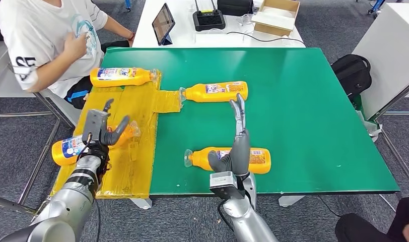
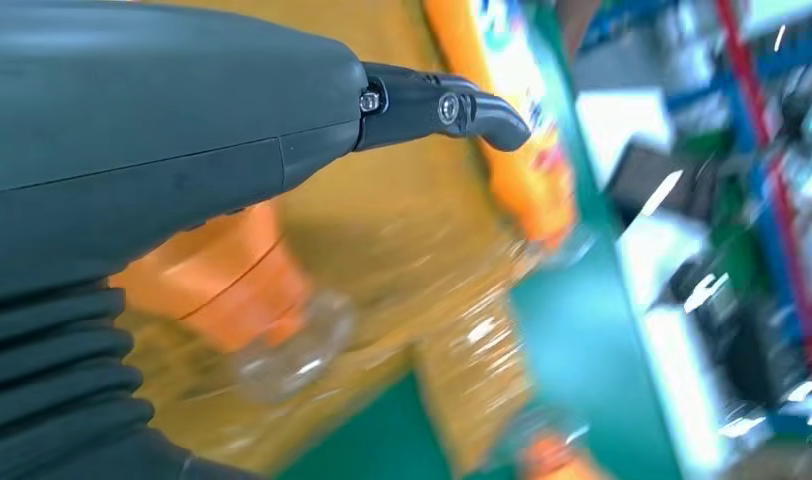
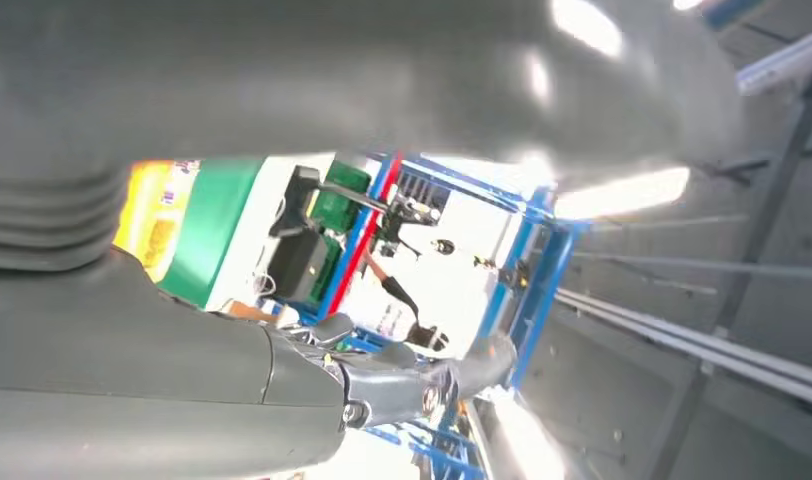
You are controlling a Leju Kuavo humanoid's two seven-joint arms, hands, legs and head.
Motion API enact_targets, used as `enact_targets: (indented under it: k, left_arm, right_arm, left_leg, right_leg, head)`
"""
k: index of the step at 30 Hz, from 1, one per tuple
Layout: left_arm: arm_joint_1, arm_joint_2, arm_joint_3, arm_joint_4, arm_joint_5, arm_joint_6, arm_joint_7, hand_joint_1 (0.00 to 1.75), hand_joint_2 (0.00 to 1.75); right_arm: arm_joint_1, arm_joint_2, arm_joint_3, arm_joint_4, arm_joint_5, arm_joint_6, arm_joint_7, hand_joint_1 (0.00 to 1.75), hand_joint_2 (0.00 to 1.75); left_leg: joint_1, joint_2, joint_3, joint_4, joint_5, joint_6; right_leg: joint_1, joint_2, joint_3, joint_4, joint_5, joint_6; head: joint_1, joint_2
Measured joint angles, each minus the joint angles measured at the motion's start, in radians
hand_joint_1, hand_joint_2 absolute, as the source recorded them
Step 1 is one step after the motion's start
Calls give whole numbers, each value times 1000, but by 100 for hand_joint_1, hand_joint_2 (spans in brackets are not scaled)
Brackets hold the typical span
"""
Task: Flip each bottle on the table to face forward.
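While labels were already seen up on four orange bottles (image 1: 216,92), no flip looked underway: left hand (image 1: 103,130) and right hand (image 1: 236,146) were spread, nothing held.

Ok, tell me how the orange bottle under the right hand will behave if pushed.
The orange bottle lies on its side on the green table, so it may roll. Its glossy label looks slippery. The right hand hovers above it, fingers apart.

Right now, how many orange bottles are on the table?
4: one far-left on the yellow sheet, one mid-table, one near the front edge behind the right robot hand, one under the left robot hand.
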Motion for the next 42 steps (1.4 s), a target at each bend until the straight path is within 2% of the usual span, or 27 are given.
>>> enact_targets:
  k: [2,4,6,10,13,16,20,23,33,37,42]
  left_arm:
    - [26,-14,-11,-72,62,136,-14,0,175]
    - [63,-26,-42,-165,115,321,-22,0,175]
    - [108,-31,-85,-261,161,460,-24,0,175]
    - [222,-37,-175,-456,233,555,-25,0,175]
    - [301,-43,-233,-569,266,568,-25,0,175]
    - [356,-48,-272,-643,280,559,-25,0,175]
    - [391,-53,-308,-683,289,532,-25,0,175]
    - [405,-59,-326,-692,290,523,-25,0,175]
    - [410,-72,-360,-690,273,504,-25,0,175]
    - [403,-80,-371,-671,281,484,-25,0,175]
    - [385,-88,-376,-635,306,447,-25,0,175]
  right_arm:
    - [-1,-7,0,12,54,32,55,0,175]
    - [-5,-24,1,29,136,80,140,0,175]
    - [-10,-52,2,46,228,135,229,0,175]
    - [-9,-130,1,65,351,238,344,0,175]
    - [0,-194,-7,68,390,337,416,0,175]
    - [9,-259,-18,73,396,427,453,0,175]
    - [16,-326,-38,84,394,500,488,0,175]
    - [18,-358,-49,94,399,521,502,0,175]
    - [-2,-390,-56,138,443,524,530,0,175]
    - [-57,-389,-56,208,480,507,540,0,175]
    - [-152,-382,-53,320,485,552,537,0,175]
  left_leg:
    - [0,0,0,0,0,0]
    - [0,0,-1,0,0,0]
    - [0,0,-1,0,0,0]
    - [0,-2,-2,0,0,0]
    - [-1,-2,-2,0,0,0]
    - [-1,-2,-3,0,-1,0]
    - [-1,-2,-3,0,-1,1]
    - [-1,-1,-3,0,-1,1]
    - [-1,-1,-3,0,-1,1]
    - [-1,-1,-3,0,0,1]
    - [-1,0,-2,0,0,1]
  right_leg:
    - [0,0,-1,0,0,0]
    - [0,0,-1,0,0,0]
    - [0,0,-1,0,0,0]
    - [0,-2,-1,-1,0,0]
    - [0,-2,-1,-3,0,0]
    - [-1,-2,-1,-3,0,0]
    - [-1,-2,-1,-3,0,1]
    - [0,-1,-1,-3,0,1]
    - [0,-1,-1,-3,0,1]
    - [0,-1,-1,-3,1,2]
    - [0,0,-1,-3,2,2]
  head:
    - [0,0]
    - [0,0]
    - [0,0]
    - [0,0]
    - [0,0]
    - [0,0]
    - [0,0]
    - [0,0]
    - [0,0]
    - [0,0]
    - [0,0]
